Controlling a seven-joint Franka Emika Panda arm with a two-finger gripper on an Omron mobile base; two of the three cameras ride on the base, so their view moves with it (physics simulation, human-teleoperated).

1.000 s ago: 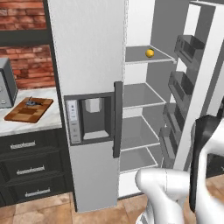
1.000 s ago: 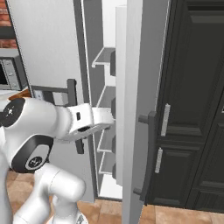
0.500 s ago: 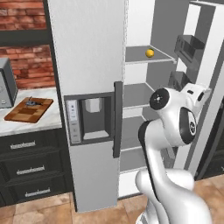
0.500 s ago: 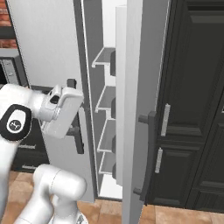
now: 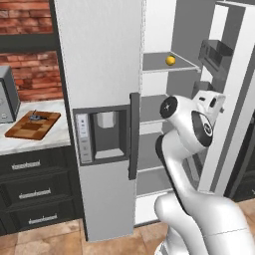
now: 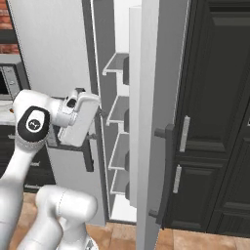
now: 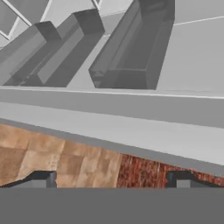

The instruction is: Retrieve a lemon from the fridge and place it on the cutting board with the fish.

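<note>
- Microwave (image 5: 6,94) sits at the far left of the left base view, on a pale counter (image 5: 35,142) under a brick wall (image 5: 30,74).
- Cutting board (image 5: 32,124), brown and checkered, lies on that counter just right of the microwave, with the small grey-blue fish (image 5: 36,117) resting on its far end.
- Dark drawers (image 5: 35,191) fill the space below the counter.
- Fridge (image 5: 99,60) stands right of the counter; its left door is shut and carries the dark dispenser panel (image 5: 102,134) and a dark upright handle (image 5: 133,135).
- Right fridge door (image 5: 234,99) is swung wide open, showing grey inner shelves and dark bins (image 5: 215,52) on the door's inside.
- Lemon (image 5: 171,60) sits on the upper shelf (image 5: 167,63) inside the fridge, towards its front edge, well apart from the board.
- Arm (image 5: 187,129) rises in front of the open compartment, its wrist lower than the lemon's shelf.
- Gripper (image 7: 112,179) points towards the door bins in the hand view; its two fingertips (image 7: 43,179) stand well apart with nothing between them.
- Dark cabinet doors (image 6: 215,112) stand right of the fridge in the right base view.
</note>
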